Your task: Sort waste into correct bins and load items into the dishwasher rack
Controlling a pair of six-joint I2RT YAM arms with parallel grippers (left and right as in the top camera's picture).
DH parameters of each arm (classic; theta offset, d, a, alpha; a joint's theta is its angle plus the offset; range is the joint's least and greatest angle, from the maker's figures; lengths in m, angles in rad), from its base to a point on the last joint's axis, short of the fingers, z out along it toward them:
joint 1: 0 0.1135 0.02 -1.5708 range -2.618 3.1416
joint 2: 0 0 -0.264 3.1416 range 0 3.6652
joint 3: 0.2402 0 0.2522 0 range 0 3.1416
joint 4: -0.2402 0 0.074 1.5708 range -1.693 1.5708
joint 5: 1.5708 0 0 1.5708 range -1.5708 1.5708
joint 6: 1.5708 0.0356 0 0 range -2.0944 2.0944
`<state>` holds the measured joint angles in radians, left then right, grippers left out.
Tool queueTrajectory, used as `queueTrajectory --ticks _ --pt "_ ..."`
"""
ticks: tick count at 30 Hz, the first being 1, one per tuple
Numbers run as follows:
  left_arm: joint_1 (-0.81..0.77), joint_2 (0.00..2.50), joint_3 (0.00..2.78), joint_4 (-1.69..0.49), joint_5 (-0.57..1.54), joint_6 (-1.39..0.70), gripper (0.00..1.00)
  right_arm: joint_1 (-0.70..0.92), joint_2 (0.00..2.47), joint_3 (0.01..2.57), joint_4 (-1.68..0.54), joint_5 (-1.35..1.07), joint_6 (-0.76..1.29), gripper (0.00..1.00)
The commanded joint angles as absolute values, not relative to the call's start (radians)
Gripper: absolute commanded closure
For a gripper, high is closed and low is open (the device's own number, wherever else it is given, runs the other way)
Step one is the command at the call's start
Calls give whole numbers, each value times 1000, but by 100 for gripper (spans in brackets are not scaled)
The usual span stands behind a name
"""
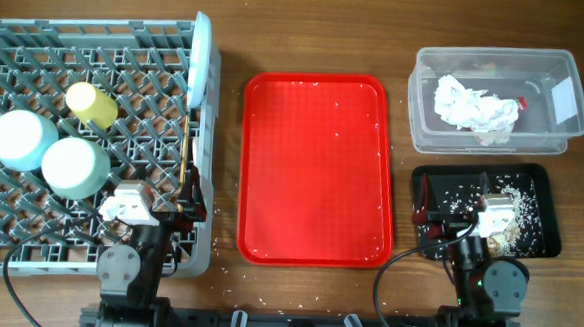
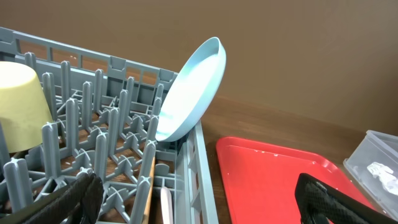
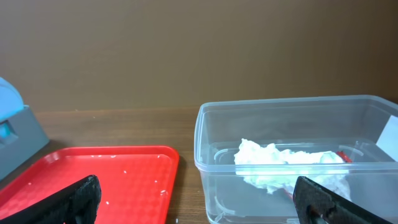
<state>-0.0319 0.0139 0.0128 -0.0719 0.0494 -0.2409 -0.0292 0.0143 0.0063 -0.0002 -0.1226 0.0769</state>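
Overhead, your left pincer point(image 2: 199, 202) and right pincer point(image 3: 199, 198) gape empty; plate point(image 1: 200, 64) at ten o'clock stands edgewise, likely so the rack point(image 1: 87, 258) props it.

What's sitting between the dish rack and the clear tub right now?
Only the red serving tray lies on the table between the grey rack and the clear tub; the overhead view shows it.

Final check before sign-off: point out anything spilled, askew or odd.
White crumbs are scattered over the red tray and onto the table beside it. The pale blue plate leans tilted on the rack's right edge, poking above its wall.
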Motion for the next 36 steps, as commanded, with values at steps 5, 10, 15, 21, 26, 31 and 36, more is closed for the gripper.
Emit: queueTrajectory --ticks 5,10,15,21,26,31,36 --pt "-37 6 6 -75 39 -220 0 -30 3 5 1 -95 -52 0" --pt "-37 6 6 -75 39 -220 0 -30 3 5 1 -99 -22 0" --pt "-37 6 6 -75 39 -220 0 -30 4 5 4 -105 -23 0" --pt "-37 6 6 -75 39 -220 0 -30 4 5 5 -106 -23 0" --pt "-37 6 6 -75 39 -220 0 -30 4 5 5 -105 -23 0" --pt "-37 6 6 -75 39 -220 0 -30 4 5 5 -105 -23 0" --pt "-37 6 6 -75 39 -220 0 -30 4 5 5 -105 -23 0"
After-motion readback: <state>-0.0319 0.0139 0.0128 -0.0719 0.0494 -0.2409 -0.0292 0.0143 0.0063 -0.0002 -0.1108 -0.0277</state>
